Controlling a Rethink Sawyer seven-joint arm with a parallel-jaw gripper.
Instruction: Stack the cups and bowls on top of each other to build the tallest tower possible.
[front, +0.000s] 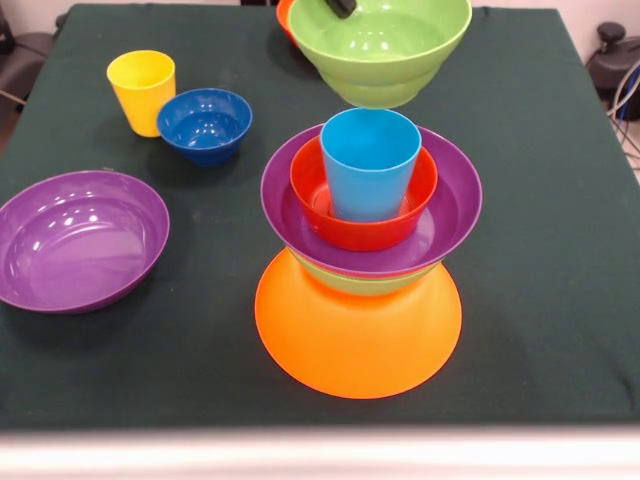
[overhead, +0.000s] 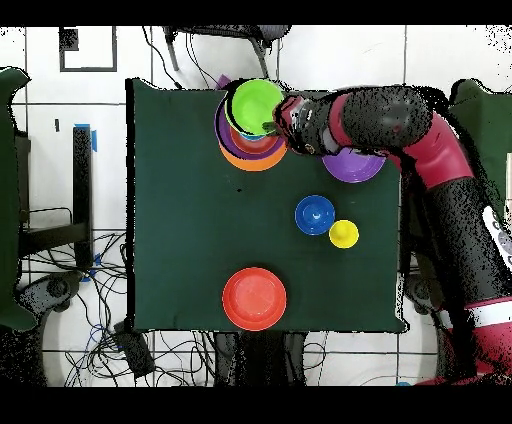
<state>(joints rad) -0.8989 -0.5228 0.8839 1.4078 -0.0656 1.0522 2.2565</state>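
Note:
The tower stands on a big upturned orange bowl. On it sit a green bowl, a purple bowl and a red-orange bowl, with the light blue cup upright inside. My gripper is shut on the rim of a second green bowl. It holds that bowl in the air just above and behind the blue cup. In the overhead view this green bowl covers most of the tower, with the gripper at its rim.
A yellow cup and a small dark blue bowl stand at the back left. A second purple bowl sits at the left. A red-orange bowl lies near the table's back edge, and in the front view only its edge shows.

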